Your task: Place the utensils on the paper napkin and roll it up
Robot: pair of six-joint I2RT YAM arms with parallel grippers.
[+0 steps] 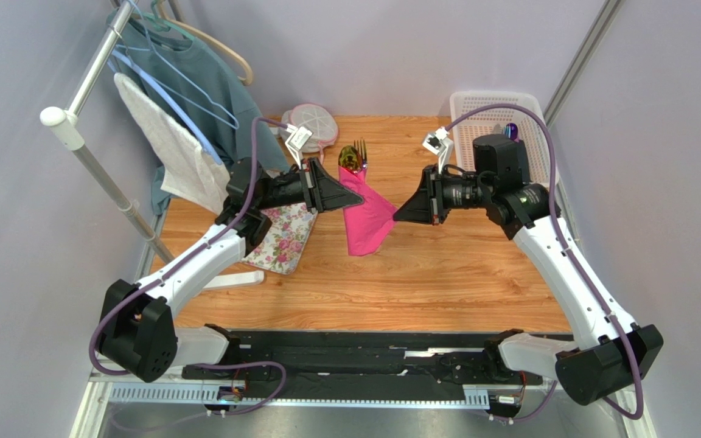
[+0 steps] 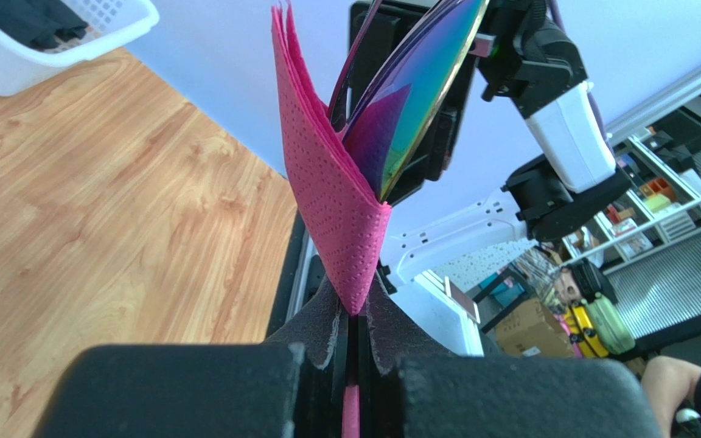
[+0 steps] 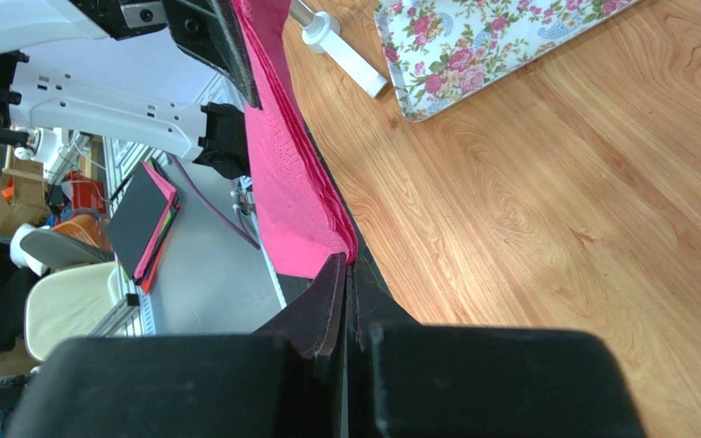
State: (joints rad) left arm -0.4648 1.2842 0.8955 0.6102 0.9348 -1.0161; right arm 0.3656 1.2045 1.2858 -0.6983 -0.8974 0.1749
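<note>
The magenta paper napkin hangs folded above the table between my two grippers. My left gripper is shut on one corner of it; in the left wrist view the napkin rises from the pinched fingertips. My right gripper is shut on the opposite edge, and the napkin runs off from its tips in the right wrist view. The gold fork and spoon stick out at the napkin's far end. A shiny iridescent utensil lies inside the fold.
A floral tray lies left of the napkin, also in the right wrist view. A white basket with a purple-tipped item stands back right. A rack with a shirt and white towel stands at the left.
</note>
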